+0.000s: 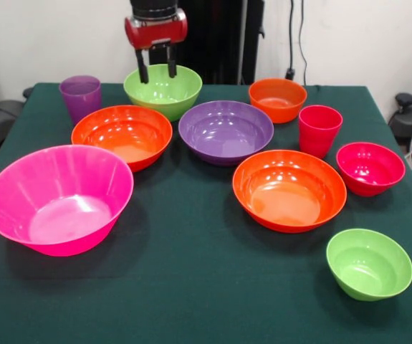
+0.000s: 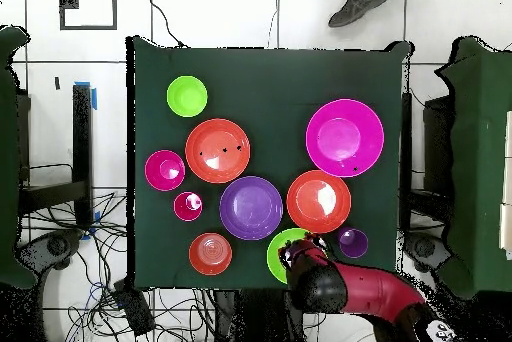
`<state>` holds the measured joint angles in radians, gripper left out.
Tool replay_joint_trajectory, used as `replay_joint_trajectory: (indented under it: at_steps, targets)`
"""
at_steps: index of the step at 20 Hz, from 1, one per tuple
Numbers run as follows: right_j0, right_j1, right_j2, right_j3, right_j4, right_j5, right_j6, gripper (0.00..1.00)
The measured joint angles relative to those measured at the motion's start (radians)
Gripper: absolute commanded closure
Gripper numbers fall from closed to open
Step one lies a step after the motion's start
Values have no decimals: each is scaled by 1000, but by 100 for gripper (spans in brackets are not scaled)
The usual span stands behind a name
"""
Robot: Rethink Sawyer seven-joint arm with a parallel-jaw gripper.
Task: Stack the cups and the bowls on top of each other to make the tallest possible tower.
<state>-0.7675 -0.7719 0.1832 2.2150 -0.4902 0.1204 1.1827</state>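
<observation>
A dark green cloth-covered surface point(image 1: 191, 287) carries eight glossy plastic bowls point(image 1: 226, 131) and two plastic cups point(image 1: 319, 130), all standing apart, unstacked.

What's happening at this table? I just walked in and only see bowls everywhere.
A red and black robot arm is reaching down over the large lime green bowl at its side of the table, its gripper open just above the rim and holding nothing. Nothing is stacked yet: eight bowls and two cups, the purple cup and the red-pink cup, all stand singly on the green cloth. A person's shoe shows beyond the table's far edge.
</observation>
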Motion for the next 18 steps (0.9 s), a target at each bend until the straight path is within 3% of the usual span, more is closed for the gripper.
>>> replay_joint_trajectory:
  at_steps: [11, 18]
  targets:
    - [43, -94, 0, 47, 26, 0, 0, 0]
    - [71, -97, 0, 65, 36, 0, 15, 0]
